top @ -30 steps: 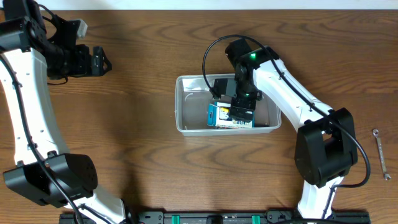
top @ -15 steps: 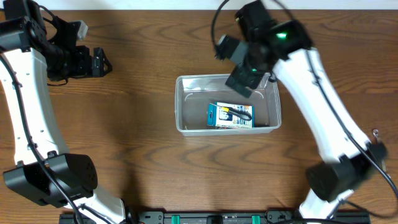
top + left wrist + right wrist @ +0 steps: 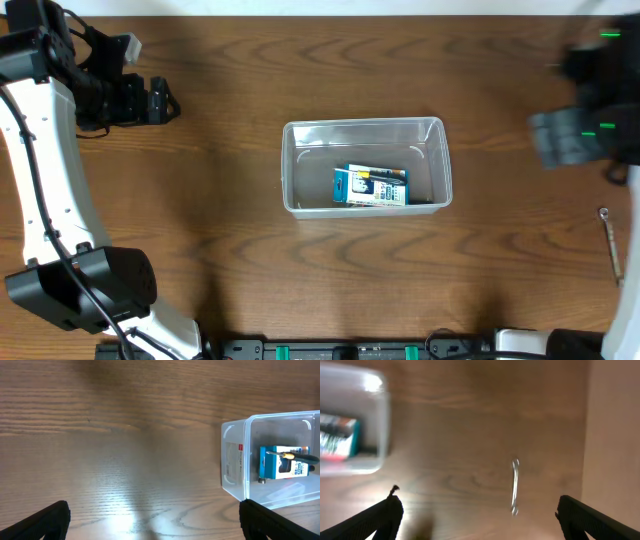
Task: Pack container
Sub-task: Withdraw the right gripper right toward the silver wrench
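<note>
Right gripper spread wide, empty, at table's 3 o'clock. Left gripper wide, empty. Container at centre, blue-and-white box inside. Wrench at 4 o'clock: straddle its shaft crosswise, go low, then close.

Table: brown wood with strong wavy grain, smooth, with a soft sheen where light pools in the left wrist view.
Container: clear plastic, smooth and glossy; the walls are slightly cloudy, with bright glints along the rim.
Box: blue-and-white printed packaging that looks like card; whether it is glossy or matt cannot be told.
Wrench: bare metal, silvery and bright.
Left arm: smooth white hard shell, faintly shiny; the joints are black and matt.
</note>
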Controlling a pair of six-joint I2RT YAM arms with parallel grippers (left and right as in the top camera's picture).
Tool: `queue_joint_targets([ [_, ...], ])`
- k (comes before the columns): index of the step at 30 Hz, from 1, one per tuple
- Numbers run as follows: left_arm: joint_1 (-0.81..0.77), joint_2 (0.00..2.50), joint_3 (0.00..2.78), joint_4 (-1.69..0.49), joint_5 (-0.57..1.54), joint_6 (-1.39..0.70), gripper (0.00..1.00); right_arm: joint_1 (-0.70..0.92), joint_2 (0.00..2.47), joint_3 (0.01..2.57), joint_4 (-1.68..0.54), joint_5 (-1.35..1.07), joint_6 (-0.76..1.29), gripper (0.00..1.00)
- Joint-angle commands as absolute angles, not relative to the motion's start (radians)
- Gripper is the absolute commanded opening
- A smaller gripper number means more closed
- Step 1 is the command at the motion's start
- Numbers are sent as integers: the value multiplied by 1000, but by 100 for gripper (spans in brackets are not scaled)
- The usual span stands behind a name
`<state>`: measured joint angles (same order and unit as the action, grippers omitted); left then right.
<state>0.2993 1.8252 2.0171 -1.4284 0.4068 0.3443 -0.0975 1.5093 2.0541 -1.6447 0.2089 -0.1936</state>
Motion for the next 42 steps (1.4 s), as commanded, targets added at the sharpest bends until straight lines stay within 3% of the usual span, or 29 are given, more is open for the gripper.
queue_joint_targets([
  [1, 302, 1822, 2013, -1431, 399, 346, 98, -234, 1486, 2066, -1648, -25, -64, 99],
  [6, 302, 1822, 2013, -1431, 399, 346, 98, -319, 1488, 2066, -1673, -405, 7, 99],
  [13, 302, 1822, 2013, -1431, 399, 346, 98, -319, 1491, 2066, -1631, -442, 9, 99],
  [15, 302, 1822, 2013, -1431, 399, 346, 98, -323, 1491, 2066, -1620, -408, 115, 99],
  [21, 302, 1822, 2013, -1431, 399, 346, 98, -371, 1490, 2062, -1699, -198, 753, 99],
  [27, 302, 1822, 2013, -1433, 399, 346, 98, -387, 1488, 2059, -1698, -234, 1053, 99],
  [34, 302, 1822, 2013, -1446, 400, 346, 98, -455, 1489, 2058, -1698, -68, 1249, 99],
  [42, 302, 1822, 2013, -1446, 400, 346, 98, -635, 1489, 1981, -1698, 71, 1198, 99],
])
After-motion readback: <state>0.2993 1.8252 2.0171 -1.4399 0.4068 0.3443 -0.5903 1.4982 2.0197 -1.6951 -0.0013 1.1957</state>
